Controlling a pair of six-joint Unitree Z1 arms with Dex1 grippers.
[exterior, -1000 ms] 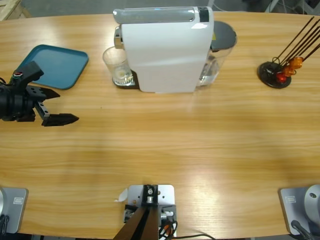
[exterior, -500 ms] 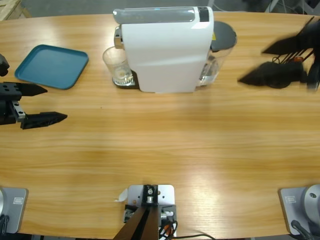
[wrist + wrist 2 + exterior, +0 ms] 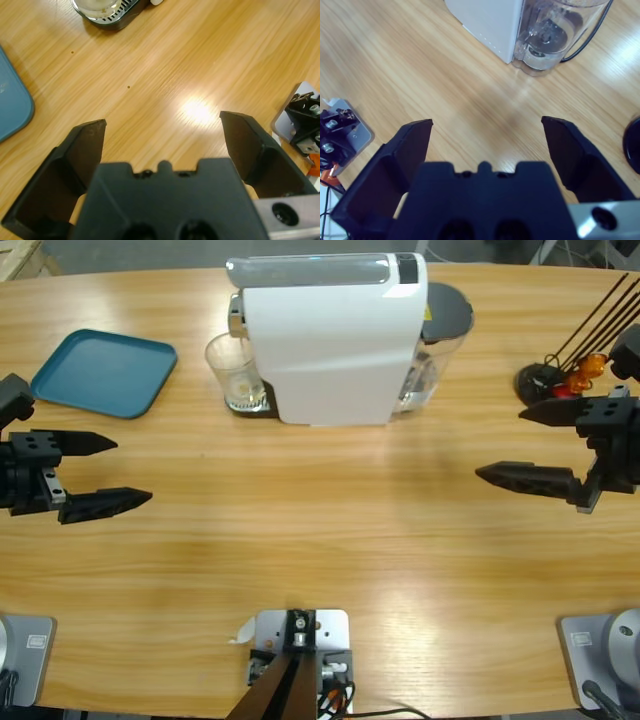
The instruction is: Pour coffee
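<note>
At nine o'clock the left pincer [image 3: 110, 472] hovers over the bare worktop [image 3: 320, 540] with jaws spread apart, as does the right pincer [image 3: 500, 444] at three o'clock. Farther off, at eleven o'clock, the glass tumbler [image 3: 234, 373] stands under the white coffee machine [image 3: 335, 340]; no coffee is discernible in it.

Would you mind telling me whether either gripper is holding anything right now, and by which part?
Nothing is held. The left gripper and right gripper both have their jaws open over bare table.
</note>
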